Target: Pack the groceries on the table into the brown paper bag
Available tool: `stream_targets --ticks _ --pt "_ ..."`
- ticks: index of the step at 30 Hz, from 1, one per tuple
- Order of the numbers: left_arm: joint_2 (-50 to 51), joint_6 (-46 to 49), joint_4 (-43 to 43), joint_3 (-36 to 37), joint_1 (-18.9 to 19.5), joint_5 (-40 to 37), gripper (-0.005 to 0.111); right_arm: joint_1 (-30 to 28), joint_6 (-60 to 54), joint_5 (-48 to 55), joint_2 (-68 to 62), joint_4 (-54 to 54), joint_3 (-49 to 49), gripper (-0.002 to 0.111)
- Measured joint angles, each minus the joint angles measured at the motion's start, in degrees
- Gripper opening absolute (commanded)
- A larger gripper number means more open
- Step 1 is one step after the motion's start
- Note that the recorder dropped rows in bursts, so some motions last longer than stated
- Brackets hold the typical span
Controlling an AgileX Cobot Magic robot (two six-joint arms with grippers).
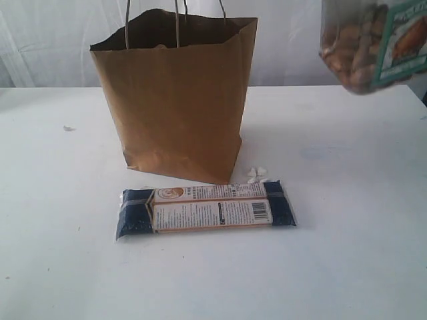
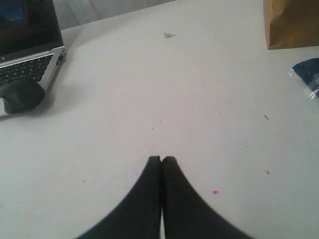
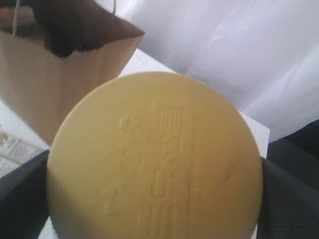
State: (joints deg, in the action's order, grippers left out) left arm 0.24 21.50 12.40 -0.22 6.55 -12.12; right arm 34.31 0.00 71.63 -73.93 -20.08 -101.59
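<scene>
Tabletop [image 1: 353, 267]; right fingers [image 3: 20, 204] wide around jar [image 3: 154, 159]

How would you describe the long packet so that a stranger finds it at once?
Find the tall brown paper bag on the white table. The packet lies flat just in front of it, the only long thing, navy at both ends with orange-edged labels.

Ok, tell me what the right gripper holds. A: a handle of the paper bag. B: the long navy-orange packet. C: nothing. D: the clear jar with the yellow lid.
D: in the right wrist view the fingers of the right gripper flank the yellow lid, and the exterior view shows the jar up in the air.
</scene>
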Motion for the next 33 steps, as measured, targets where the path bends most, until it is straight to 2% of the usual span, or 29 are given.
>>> stream_targets --ticks 3,5,10,12,18,27,33 --pt "0.0 0.0 0.0 0.0 0.0 0.0 0.000 -3.5 1.0 -2.1 -3.4 2.3 -5.9 0.029" --pt "0.0 0.0 0.0 0.0 0.0 0.0 0.000 -6.2 3.1 -8.7 -7.2 5.8 -10.8 0.029" --pt "0.0 0.0 0.0 0.0 0.0 0.0 0.000 -9.0 7.5 -37.9 -14.7 22.3 -17.9 0.029" --pt "0.0 0.0 0.0 0.0 0.0 0.0 0.000 -9.0 7.6 -44.1 -17.8 25.8 -18.1 0.029" --pt "0.0 0.0 0.0 0.0 0.0 0.0 0.000 -8.2 5.2 -45.1 -27.2 29.2 -17.8 0.029" --pt "0.0 0.0 0.0 0.0 0.0 0.0 0.000 -2.9 -15.1 -43.6 -27.6 30.1 -14.7 0.026" --pt "0.0 0.0 0.0 0.0 0.0 0.0 0.000 -1.2 -17.1 -44.4 -27.6 27.9 -10.2 0.026"
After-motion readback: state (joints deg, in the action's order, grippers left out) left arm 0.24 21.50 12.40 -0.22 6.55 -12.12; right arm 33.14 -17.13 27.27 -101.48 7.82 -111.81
